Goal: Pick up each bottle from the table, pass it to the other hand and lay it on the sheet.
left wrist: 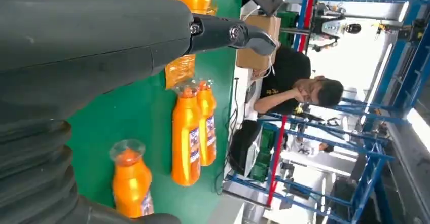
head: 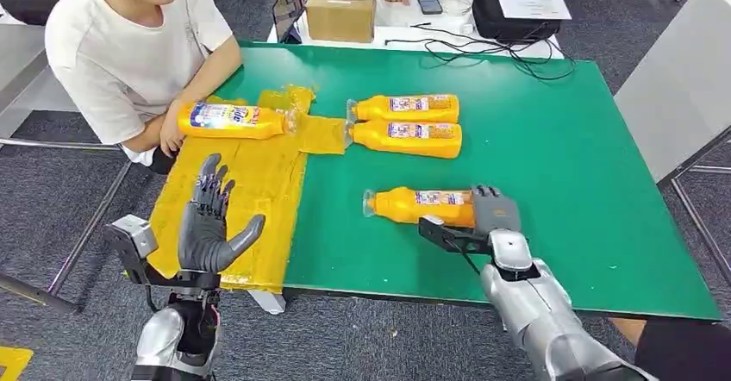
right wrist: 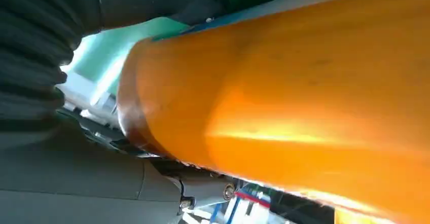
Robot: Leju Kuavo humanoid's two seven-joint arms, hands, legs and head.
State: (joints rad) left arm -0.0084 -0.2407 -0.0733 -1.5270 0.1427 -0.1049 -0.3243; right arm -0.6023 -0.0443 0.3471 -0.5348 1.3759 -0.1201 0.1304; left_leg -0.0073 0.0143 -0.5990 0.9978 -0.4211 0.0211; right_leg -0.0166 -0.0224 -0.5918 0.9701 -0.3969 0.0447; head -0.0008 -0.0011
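R hand (head: 488,213) is wrapped round the base end of the nearest bottle (head: 422,206), which is on its side, seen against the green table (head: 552,165), cap pointing toward the sheet. Fingers sit over the top of it w/ thumb on the near side; the right wrist view has the orange body pressed close against the palm, so it looks gripped. Can't tell if it's off the table yet. Grabbing the base end prob. leaves the neck half free for the other hand to take.

L hand (head: 209,224) is up, palm turned inward, fingers spread, holding nothing. It hovers over the near part of the yellow sheet (head: 250,183), prob. waiting for the handover, close to the drop spot.

One bottle already on sheet (head: 231,120) at the far end, a person's hand (head: 172,135) right beside it. Two more bottles (head: 407,125) lie side by side, touching, on the table past the sheet's edge, caps toward the sheet.

Judgement: early stage, roughly one of four done; pass still to come.
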